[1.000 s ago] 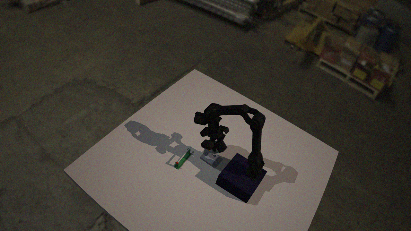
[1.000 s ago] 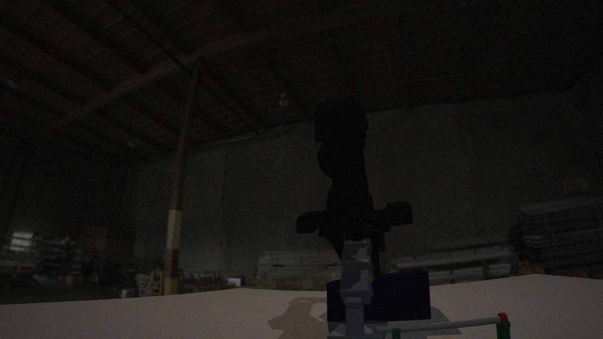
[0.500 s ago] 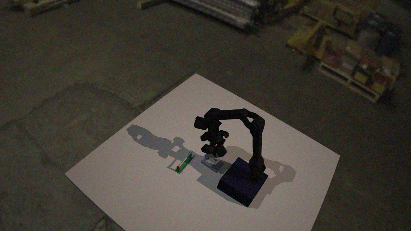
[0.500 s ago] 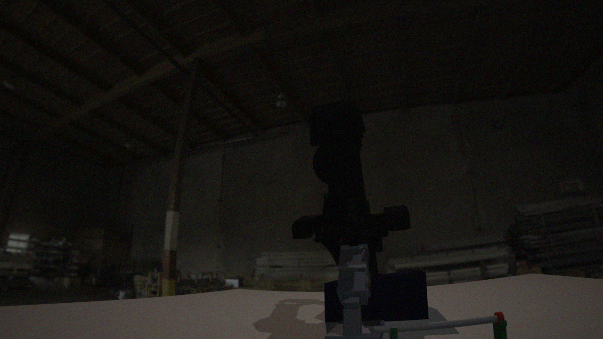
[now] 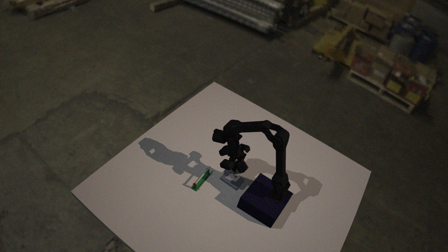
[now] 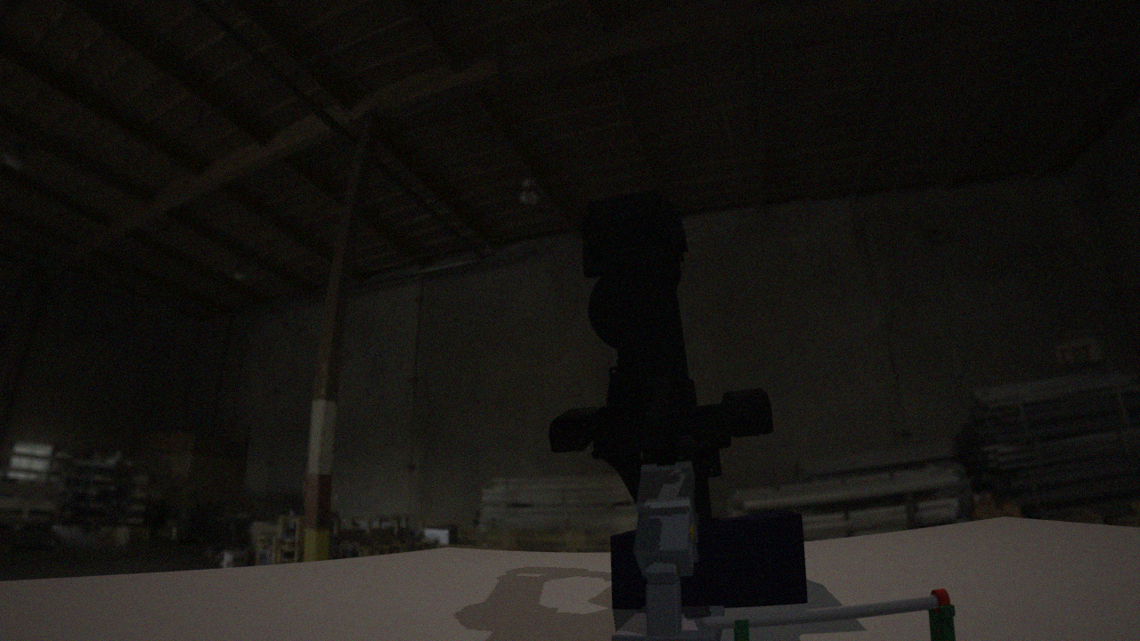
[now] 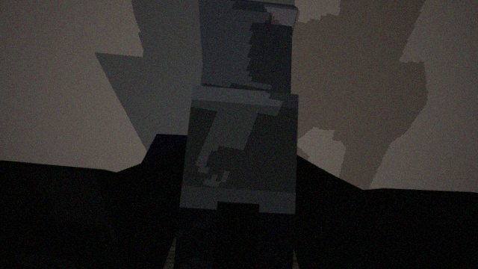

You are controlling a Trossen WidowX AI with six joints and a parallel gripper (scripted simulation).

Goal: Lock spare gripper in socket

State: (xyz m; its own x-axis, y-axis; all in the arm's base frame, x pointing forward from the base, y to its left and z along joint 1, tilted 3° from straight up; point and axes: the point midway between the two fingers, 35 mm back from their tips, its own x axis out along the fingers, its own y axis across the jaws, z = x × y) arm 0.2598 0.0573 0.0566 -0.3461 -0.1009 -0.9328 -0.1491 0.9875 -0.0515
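My gripper (image 5: 234, 166) (image 7: 238, 149) points down, shut on the grey spare gripper (image 6: 665, 481) (image 7: 243, 149). The spare gripper stands at the top of the grey mount (image 5: 230, 184) (image 6: 666, 535) (image 7: 228, 48), in line with its socket head and with no gap visible. The spigot is hidden, so its exact depth cannot be told. The lock pin (image 5: 194, 184) (image 6: 828, 613) is out of the socket; it is a pale rod with a red head and lies across the two uprights of a green rack (image 5: 204, 179) (image 6: 942, 625).
The dark purple base block (image 5: 263, 198) (image 6: 749, 557) of my arm stands close behind the mount. The green rack stands on the other side of the mount, on the pale table top (image 5: 150, 200). Shadows of the arm lie over the mount's surroundings.
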